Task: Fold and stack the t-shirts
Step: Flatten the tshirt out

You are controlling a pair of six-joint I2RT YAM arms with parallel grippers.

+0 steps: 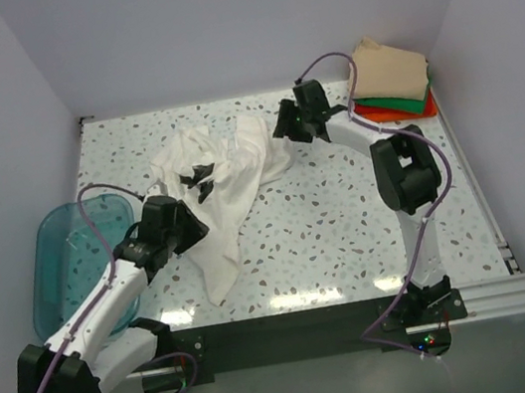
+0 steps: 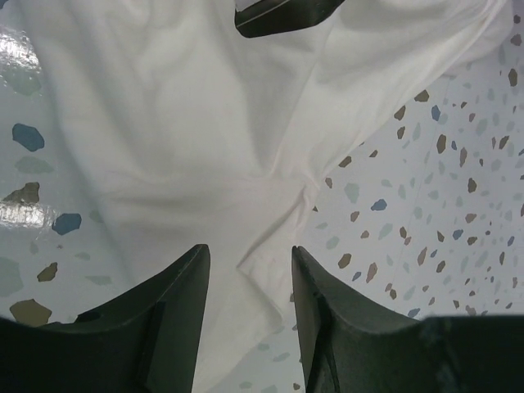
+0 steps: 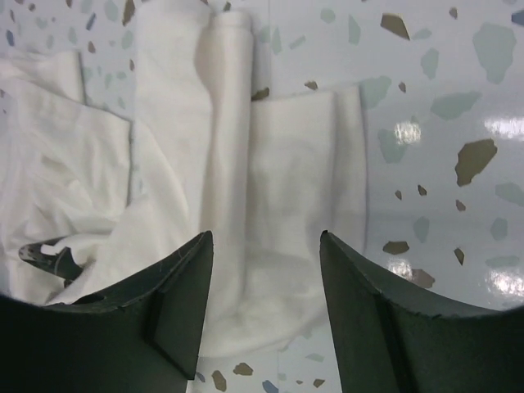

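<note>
The white t-shirt (image 1: 220, 185) lies crumpled on the speckled table, its black chest print (image 1: 201, 178) showing near the middle. My left gripper (image 1: 191, 231) is open over the shirt's lower left edge; a cloth corner (image 2: 266, 270) lies between its fingers. My right gripper (image 1: 283, 124) is open over the shirt's far right end; white cloth (image 3: 270, 213) lies between its fingers. A stack of folded tan (image 1: 390, 69), green (image 1: 410, 103) and orange-red (image 1: 378, 117) t-shirts sits at the back right corner.
A translucent teal plastic bin (image 1: 64, 260) stands at the left edge beside my left arm. White walls close in the table on the left, back and right. A metal rail (image 1: 491, 294) runs along the near edge.
</note>
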